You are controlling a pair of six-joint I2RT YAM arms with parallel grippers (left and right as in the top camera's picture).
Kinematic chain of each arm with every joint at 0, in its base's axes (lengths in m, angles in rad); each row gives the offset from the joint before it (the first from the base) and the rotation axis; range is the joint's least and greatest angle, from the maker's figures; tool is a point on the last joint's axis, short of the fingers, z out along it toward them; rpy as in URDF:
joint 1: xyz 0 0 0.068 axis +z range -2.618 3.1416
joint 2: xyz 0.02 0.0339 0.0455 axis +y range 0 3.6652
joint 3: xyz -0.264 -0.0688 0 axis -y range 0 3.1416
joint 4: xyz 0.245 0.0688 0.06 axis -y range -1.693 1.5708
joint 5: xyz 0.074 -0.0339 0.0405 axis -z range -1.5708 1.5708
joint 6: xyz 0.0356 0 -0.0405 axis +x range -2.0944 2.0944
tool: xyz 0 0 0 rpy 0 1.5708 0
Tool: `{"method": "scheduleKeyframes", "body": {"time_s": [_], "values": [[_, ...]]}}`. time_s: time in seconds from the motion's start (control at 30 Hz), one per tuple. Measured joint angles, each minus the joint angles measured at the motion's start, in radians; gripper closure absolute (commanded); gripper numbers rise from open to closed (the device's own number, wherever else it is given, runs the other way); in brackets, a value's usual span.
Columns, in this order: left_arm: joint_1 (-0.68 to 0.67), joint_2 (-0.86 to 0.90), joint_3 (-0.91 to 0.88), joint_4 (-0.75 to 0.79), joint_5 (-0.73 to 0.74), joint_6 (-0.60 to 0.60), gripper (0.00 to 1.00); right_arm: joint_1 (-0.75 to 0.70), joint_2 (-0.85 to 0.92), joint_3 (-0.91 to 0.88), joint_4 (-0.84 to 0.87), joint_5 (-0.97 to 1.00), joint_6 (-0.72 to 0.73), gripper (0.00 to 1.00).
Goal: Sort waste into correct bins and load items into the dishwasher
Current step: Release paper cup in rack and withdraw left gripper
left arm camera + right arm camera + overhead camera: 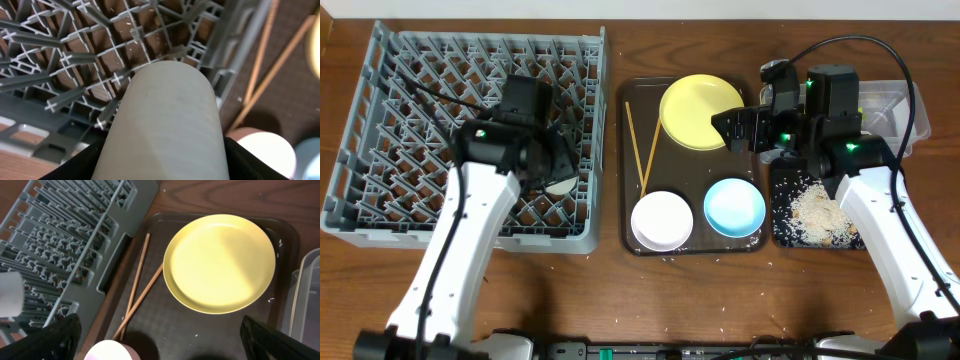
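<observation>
My left gripper [552, 165] is shut on the small white cup [560, 185] over the right part of the grey dish rack [420, 120]. In the left wrist view the cup [170, 115] fills the space between my fingers [162, 167], above the rack's pegs [75, 60]. My right gripper [735, 125] is open and empty above the right edge of the yellow plate [695, 110]; in the right wrist view the plate [220, 262] lies ahead of the wide-open fingers [160, 345]. The chopsticks [640, 150], white bowl [662, 220] and light blue bowl [734, 207] lie on the brown tray.
The brown serving tray [630, 235] sits between the rack and the black tray [782, 235], which holds beige crumbs [817, 212]. The clear tub [910, 105] stands at the back right, partly hidden by my right arm. Loose crumbs dot the trays.
</observation>
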Motion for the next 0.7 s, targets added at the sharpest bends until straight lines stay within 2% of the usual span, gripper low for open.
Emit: {"method": "scheduleKeyframes", "body": {"time_s": [0.27, 0.37, 0.43, 0.47, 0.5, 0.6, 0.7], "values": [[-0.011, 0.127, -0.014, 0.071, -0.03, -0.014, 0.87, 0.0, 0.0, 0.0, -0.001, 0.009, -0.006, 0.01], [-0.039, 0.188, -0.014, 0.073, -0.031, -0.014, 0.83, 0.0, 0.0, 0.0, -0.001, 0.009, -0.007, 0.01], [-0.053, 0.227, -0.014, 0.074, -0.031, -0.014, 0.71, 0.0, 0.0, 0.0, -0.001, 0.009, -0.007, 0.01], [-0.056, 0.243, -0.014, 0.074, -0.031, -0.014, 0.48, 0.0, 0.0, 0.0, -0.001, 0.009, -0.007, 0.01], [-0.057, 0.264, -0.014, 0.068, -0.034, -0.014, 0.36, 0.0, 0.0, 0.0, -0.002, 0.009, -0.007, 0.01], [-0.058, 0.275, -0.013, 0.066, -0.034, -0.014, 0.26, 0.0, 0.0, 0.0, -0.004, 0.009, -0.007, 0.01], [-0.058, 0.277, -0.011, 0.073, -0.042, -0.014, 0.25, 0.0, 0.0, 0.0, -0.004, 0.009, -0.007, 0.01]]}}
